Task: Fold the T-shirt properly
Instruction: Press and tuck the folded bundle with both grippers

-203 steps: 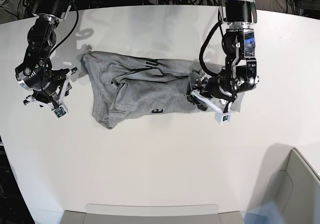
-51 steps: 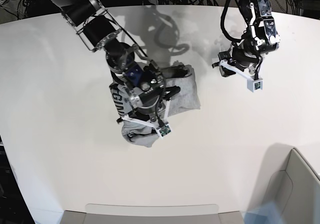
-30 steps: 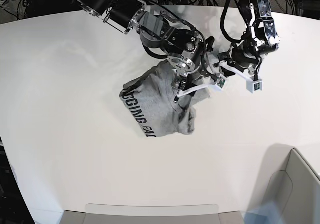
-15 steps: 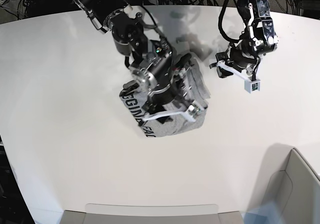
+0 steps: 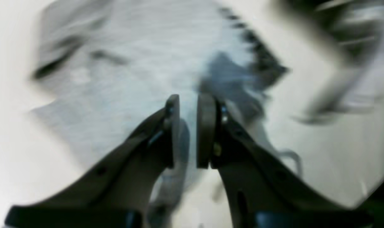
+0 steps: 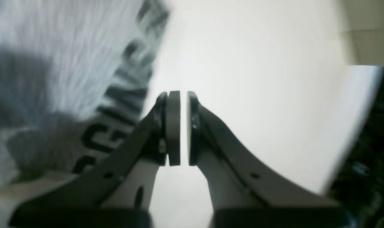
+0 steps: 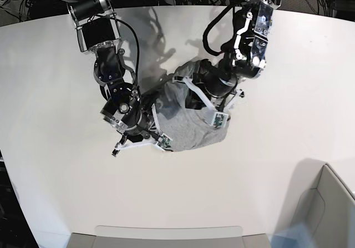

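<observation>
Nearest in the left wrist view: left gripper (image 5: 188, 129) with jaws drawn narrow, a slim gap between the pads and nothing visibly pinched, blurred grey cloth of the T-shirt (image 5: 141, 79) just beyond. In the right wrist view: right gripper (image 6: 180, 128) likewise nearly closed, a thin slit of white bench (image 6: 258, 79) showing between the pads, nothing gripped, black lettering of the shirt off to one side. Farther out, in the base view: T-shirt (image 7: 194, 128) bunched in a rumpled heap near the middle of the bench (image 7: 288, 165), plain grey side up, not folded flat. Right gripper (image 7: 138, 141) in the air by the heap's edge on that view's left; left gripper (image 7: 213, 106) hovering above the heap's upper part, on that view's right. Compared with half a second earlier: left arm no longer off to the side and clear of the cloth, now over it; right arm shifted from above the heap to its edge; lettering, then readable along the hem, now out of sight from above; both sets of jaws much narrower than a second ago.
</observation>
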Controlling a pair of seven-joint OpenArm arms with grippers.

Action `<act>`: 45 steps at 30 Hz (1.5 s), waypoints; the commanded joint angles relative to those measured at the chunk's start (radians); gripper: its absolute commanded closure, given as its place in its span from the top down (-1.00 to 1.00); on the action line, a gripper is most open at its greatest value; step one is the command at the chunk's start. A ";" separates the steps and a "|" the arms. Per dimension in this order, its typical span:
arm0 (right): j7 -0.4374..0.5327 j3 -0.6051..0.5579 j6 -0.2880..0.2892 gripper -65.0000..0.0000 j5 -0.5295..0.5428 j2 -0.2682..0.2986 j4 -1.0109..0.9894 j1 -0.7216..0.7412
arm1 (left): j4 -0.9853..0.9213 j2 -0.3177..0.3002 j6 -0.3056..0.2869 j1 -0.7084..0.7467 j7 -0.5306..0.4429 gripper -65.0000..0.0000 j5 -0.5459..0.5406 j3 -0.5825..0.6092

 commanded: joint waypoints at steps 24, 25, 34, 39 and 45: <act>0.005 -0.030 0.149 -0.91 -0.005 -0.060 0.112 -0.237 | -0.457 -0.006 -0.006 -0.184 -0.025 -0.99 -0.003 -0.246; -0.015 -0.053 0.149 -0.91 -0.005 -0.063 0.122 -0.237 | -0.513 -0.002 -0.006 -0.227 -0.030 -0.99 -0.004 -0.246; -0.078 -0.064 0.149 -0.91 0.000 -0.063 0.353 -0.246 | -0.623 -0.006 -0.001 -0.416 -0.034 -0.99 -0.004 -0.257; -0.077 0.153 0.149 -0.91 0.001 -0.109 0.383 -0.143 | -0.474 -0.001 -0.001 -0.408 -0.019 -0.99 -0.011 -0.330; -0.066 0.236 0.149 -0.91 0.001 -0.103 0.188 0.012 | -0.284 0.062 -0.001 -0.248 -0.019 -0.99 -0.006 -0.206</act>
